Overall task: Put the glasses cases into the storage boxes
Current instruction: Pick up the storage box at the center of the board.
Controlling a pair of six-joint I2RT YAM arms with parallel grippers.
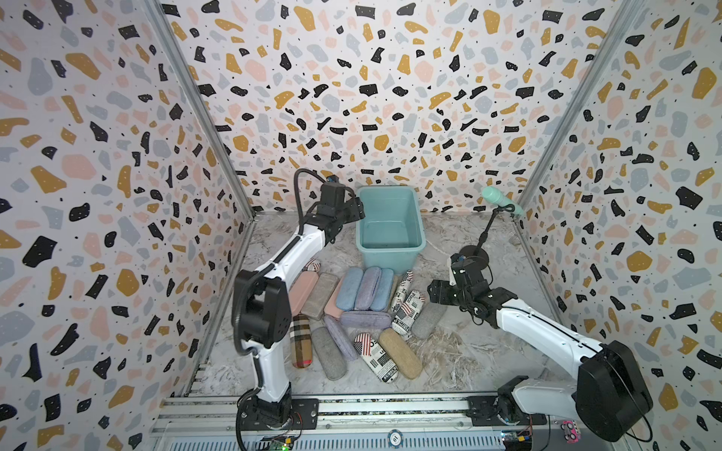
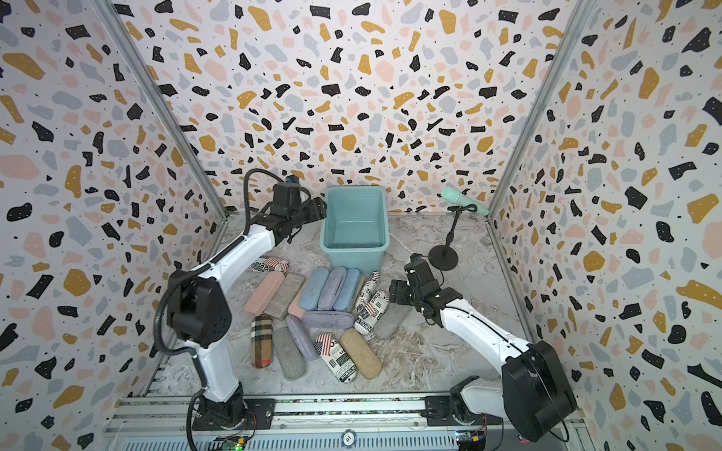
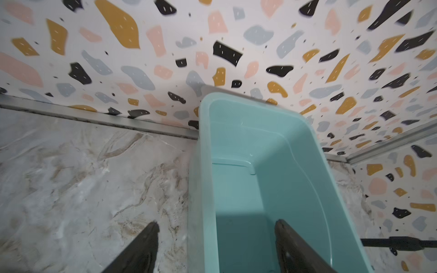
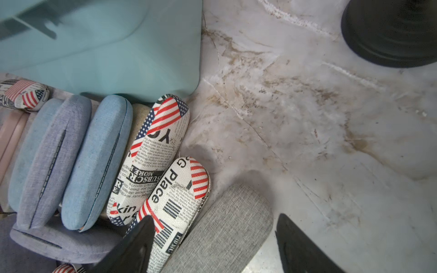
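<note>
Right pincer (image 4: pixel 215 217) gapes empty over the grey fabric oblong case (image 4: pixel 236 212), three o'clock of the heap (image 1: pixel 363 291), probably light, stiff; pinch its narrow middle.

A mint microphone (image 1: pixel 502 201) sits tilted on a black stand (image 1: pixel 479 250) near the far right corner of the marble bench (image 1: pixel 469 351). Terrazzo-print walls (image 1: pixel 351 97) enclose three sides.

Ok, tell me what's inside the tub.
Nothing to be seen: the tub shows a bare floor in both top views. Its near wall hides the strip of floor just behind it, and in the left wrist view a left finger covers one part.
</note>
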